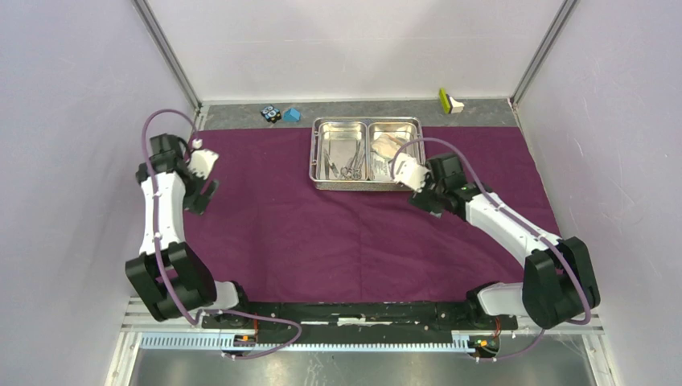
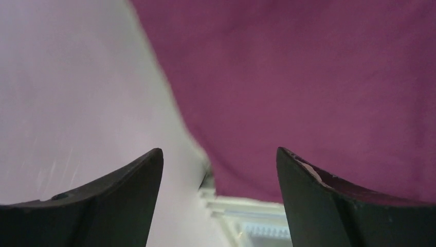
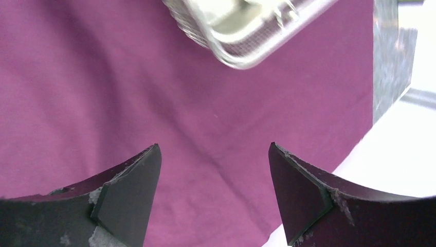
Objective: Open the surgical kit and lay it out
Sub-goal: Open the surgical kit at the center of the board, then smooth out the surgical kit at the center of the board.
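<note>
Left gripper (image 2: 218, 152) hangs over the left edge of a purple cloth (image 1: 322, 241), its jaws wide apart with nothing between them. Right gripper (image 3: 213, 146) hovers near the front right corner of a steel tray (image 1: 354, 186), also wide open and empty. Spread flat, the cloth covers the table. On its far middle part sits the tray, with metal instruments (image 1: 347, 165) in the left compartment and white dressings (image 1: 388, 147) in the right. A small blue block (image 1: 292, 115) rests beyond the cloth.

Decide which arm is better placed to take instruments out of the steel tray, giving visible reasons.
Right. The right fingers, open and empty, are beside the tray; the left fingers hang at the left edge of the cloth, far away.
</note>
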`<state>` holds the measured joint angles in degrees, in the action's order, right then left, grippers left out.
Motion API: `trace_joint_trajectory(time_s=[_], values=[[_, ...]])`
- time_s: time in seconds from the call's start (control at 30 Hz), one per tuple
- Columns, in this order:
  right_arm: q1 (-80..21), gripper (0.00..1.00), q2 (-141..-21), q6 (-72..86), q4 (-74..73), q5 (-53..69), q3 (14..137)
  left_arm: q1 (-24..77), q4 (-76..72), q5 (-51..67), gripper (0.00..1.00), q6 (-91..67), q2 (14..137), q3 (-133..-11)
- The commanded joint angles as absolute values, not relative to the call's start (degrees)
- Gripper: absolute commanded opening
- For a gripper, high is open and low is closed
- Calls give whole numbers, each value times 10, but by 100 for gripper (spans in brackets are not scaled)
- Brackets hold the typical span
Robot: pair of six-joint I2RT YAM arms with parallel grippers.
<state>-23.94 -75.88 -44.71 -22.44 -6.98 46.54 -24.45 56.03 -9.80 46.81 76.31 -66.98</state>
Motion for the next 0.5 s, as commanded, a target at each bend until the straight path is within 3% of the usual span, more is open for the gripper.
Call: trace_joint_trajectory(time_s=[0.0, 0.27, 0.47], values=[[-161, 84, -772, -394, -229, -41, 501, -169, 561, 79, 89, 321, 814, -717], [-52, 83, -900, -299, -171, -66, 609, -77, 417, 120, 91, 239, 900, -731], [-5, 82, -1043, -246, -145, -96, 750, -60, 410, 193, 93, 192, 977, -783]])
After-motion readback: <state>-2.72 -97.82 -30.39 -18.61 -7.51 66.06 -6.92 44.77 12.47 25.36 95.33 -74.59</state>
